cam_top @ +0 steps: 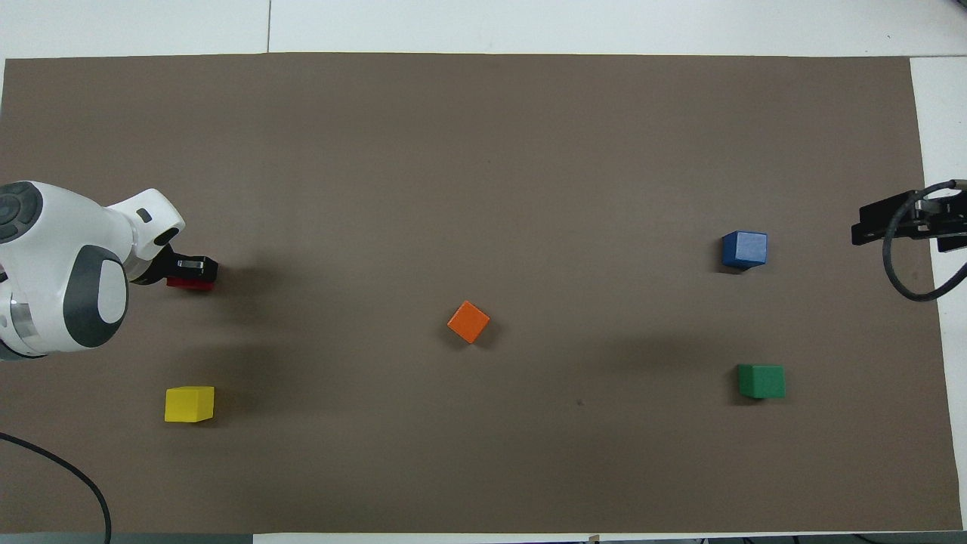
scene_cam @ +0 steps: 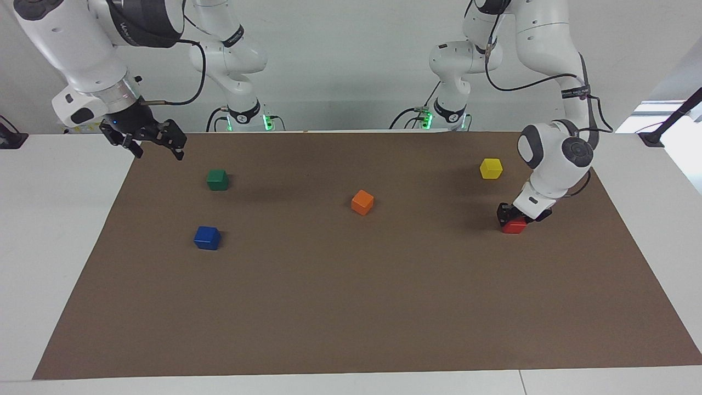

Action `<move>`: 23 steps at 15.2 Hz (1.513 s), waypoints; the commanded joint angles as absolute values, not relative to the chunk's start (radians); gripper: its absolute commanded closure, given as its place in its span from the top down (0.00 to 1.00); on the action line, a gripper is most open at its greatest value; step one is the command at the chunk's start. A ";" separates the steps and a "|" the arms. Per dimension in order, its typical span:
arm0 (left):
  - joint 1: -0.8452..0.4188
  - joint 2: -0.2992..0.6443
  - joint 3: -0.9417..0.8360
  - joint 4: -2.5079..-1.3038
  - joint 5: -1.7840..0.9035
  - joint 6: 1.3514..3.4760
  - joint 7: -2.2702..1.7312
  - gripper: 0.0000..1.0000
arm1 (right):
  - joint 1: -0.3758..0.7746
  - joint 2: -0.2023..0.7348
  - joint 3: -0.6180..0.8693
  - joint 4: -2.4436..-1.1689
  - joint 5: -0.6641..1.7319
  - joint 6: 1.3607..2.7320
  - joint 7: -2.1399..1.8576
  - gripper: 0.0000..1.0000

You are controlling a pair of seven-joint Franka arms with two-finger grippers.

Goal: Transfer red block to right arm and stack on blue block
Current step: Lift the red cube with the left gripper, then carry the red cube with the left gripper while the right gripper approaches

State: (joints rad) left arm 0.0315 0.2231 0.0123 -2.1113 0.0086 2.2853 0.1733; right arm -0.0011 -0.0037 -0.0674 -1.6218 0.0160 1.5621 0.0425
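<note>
Left claw [scene_cam: 515, 218] down at the brown mat [scene_cam: 351, 307] toward the left arm's end of the bench [scene_cam: 55, 219], closing on the red block [scene_cam: 514, 226], which sits on the mat directly under the claw with only its lower part showing below the black fingers. From overhead, same claw [cam_top: 190, 268] covering most of that block [cam_top: 190, 284], a thin red strip peeking out at the edge nearer the robots. Yellow block [scene_cam: 491, 168] near this claw, nearer the robots. Orange block [scene_cam: 362, 202] well apart from the claw, about mid-mat, turned corner-on. Right claw [scene_cam: 155, 144] raised and waiting over the mat's edge at the right arm's end, jaws spread wide, nothing between them. Green block [scene_cam: 218, 179] on the mat near that claw; blue block [scene_cam: 207, 237] farther from the robots than the green one, alone, nothing stacked on it. Overhead, right claw [cam_top: 880, 221] poking in from the side, beside the blue block [cam_top: 744, 248].
</note>
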 commanded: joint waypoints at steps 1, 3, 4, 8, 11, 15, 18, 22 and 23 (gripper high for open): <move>0.035 0.215 0.020 -2.083 -0.068 2.212 0.163 0.00 | 0.000 -0.029 -0.066 -1.649 0.031 1.572 0.060 1.00; 0.038 0.212 0.021 -1.993 -0.178 2.078 0.117 0.00 | 0.000 -0.029 -0.066 -1.649 0.031 1.571 0.060 1.00; 0.038 0.207 0.021 -1.950 -0.184 2.015 0.079 0.00 | 0.000 -0.029 -0.066 -1.649 0.031 1.571 0.060 1.00; 0.015 0.199 -0.018 -1.771 -0.218 1.743 -0.183 0.00 | -0.002 -0.029 -0.066 -1.651 0.119 1.585 0.049 1.00; 0.011 0.120 -0.043 -1.733 -0.400 1.664 -0.418 0.00 | -0.003 -0.032 -0.067 -1.669 0.315 1.589 0.003 1.00; 0.008 0.032 -0.122 -1.729 -0.589 1.664 -0.833 0.00 | -0.081 -0.049 -0.074 -1.776 0.685 1.574 -0.142 1.00; 0.008 0.015 -0.198 -1.735 -0.673 1.666 -0.992 0.00 | -0.156 -0.037 -0.074 -1.903 0.969 1.511 -0.338 1.00; -0.038 -0.014 -0.218 -1.798 -0.851 1.770 -1.130 0.00 | -0.167 0.003 -0.074 -2.053 1.239 1.418 -0.506 1.00; -0.058 -0.034 -0.218 -1.849 -0.889 1.828 -1.147 0.00 | -0.160 0.027 -0.074 -2.097 1.318 1.373 -0.587 1.00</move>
State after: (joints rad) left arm -0.0202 0.0228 -0.2293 -1.7475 -0.8119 1.7345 -1.0945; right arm -0.1618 0.0154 -0.0793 -1.9905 1.1846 1.4194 -0.4605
